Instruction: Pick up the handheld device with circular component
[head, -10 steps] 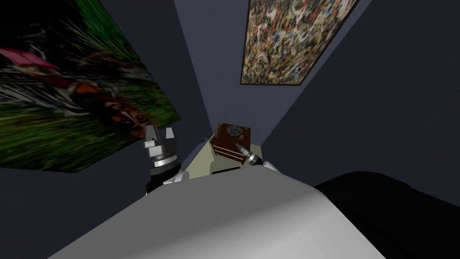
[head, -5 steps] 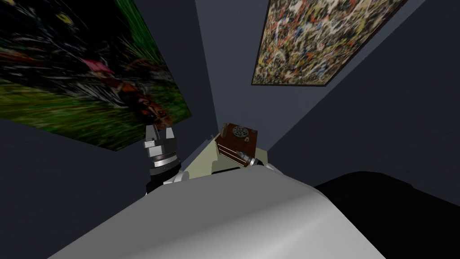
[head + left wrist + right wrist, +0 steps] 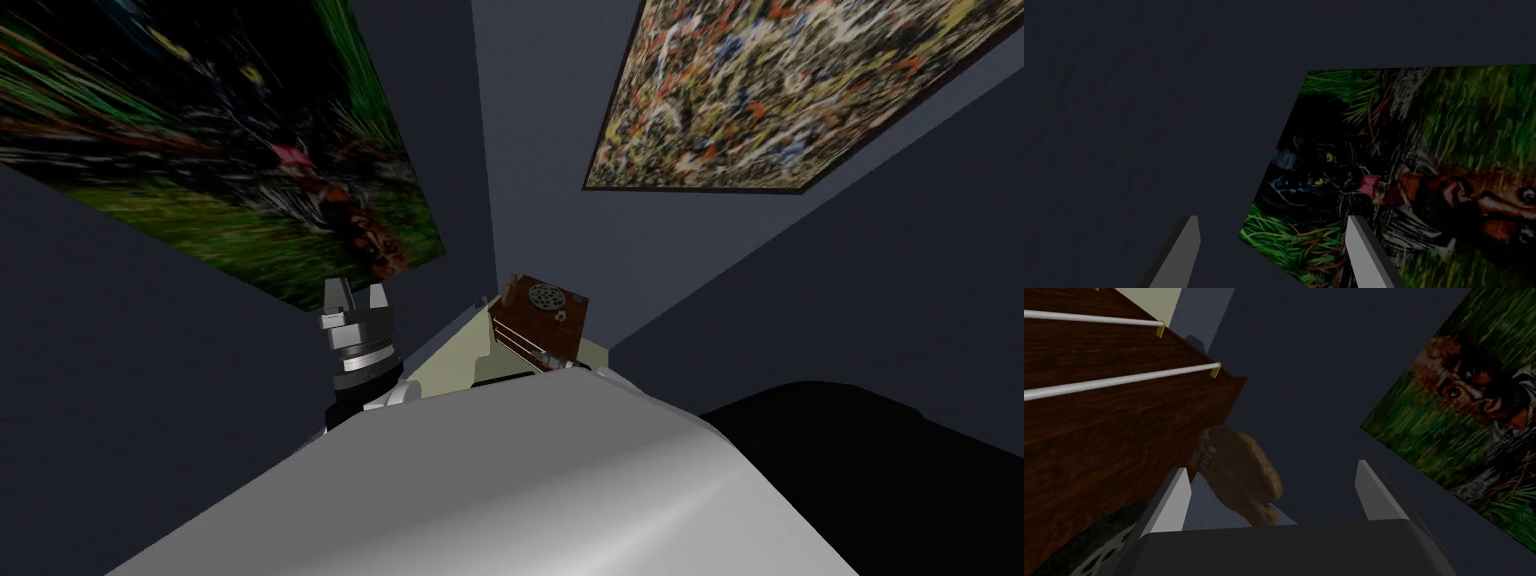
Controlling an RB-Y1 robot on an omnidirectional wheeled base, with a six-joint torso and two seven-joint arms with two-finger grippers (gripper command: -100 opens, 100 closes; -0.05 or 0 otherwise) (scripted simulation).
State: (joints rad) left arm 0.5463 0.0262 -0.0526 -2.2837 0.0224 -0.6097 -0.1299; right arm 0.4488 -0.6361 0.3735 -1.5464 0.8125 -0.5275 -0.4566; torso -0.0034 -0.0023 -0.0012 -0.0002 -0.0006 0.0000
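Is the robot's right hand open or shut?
Open. In the right wrist view, the right gripper has its two fingers standing wide apart, with nothing pressed between them.

We lose the near base of the brown cabinet [image 3: 522, 333]. The round grey piece [image 3: 545, 296] atop it is too small to name.

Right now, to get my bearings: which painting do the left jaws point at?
The green jungle painting; the speckled painting hangs on the other wall.
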